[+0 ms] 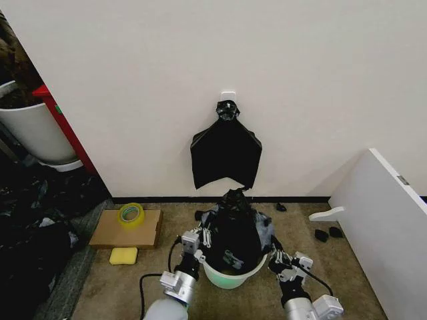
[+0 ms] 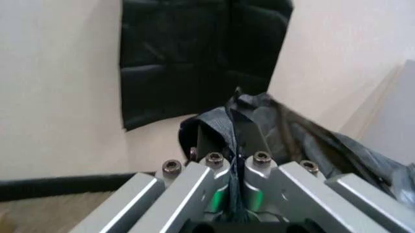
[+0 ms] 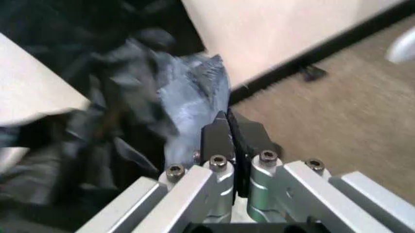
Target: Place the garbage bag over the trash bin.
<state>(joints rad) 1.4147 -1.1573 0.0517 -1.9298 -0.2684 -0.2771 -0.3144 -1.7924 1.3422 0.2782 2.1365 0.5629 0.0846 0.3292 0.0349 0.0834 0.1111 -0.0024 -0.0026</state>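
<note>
- Plainly, the garbage bag (image 1: 235, 230) is the thin, crinkly black film heaped over the mouth of the trash bin (image 1: 233, 275). It covers the far rim and both sides, while the cream near rim is bare.
- I judge it almost weightless and quite limp. It will billow, cling and slide off the smooth plastic rim, and a hard tug could tear it, so I want hold of its hem on opposite sides rather than the loose middle.
- My left gripper (image 2: 232, 145) is pinched tight on a fold of that film at the bin's left side, with the black sheet running between its pads.
- My right gripper (image 3: 228, 133) is at the bin's right side, jaws closed together with the bluish-black film bunched against them. It looks clamped on the edge there, though the fold inside is hidden.
- The bin stands on the carpeted floor (image 1: 360, 273), close to the wall.
- Above it a flat bundle of black bags (image 1: 225, 157) hangs from a wall hook; a tape roll (image 1: 131, 215) sits on cardboard to my left.
</note>
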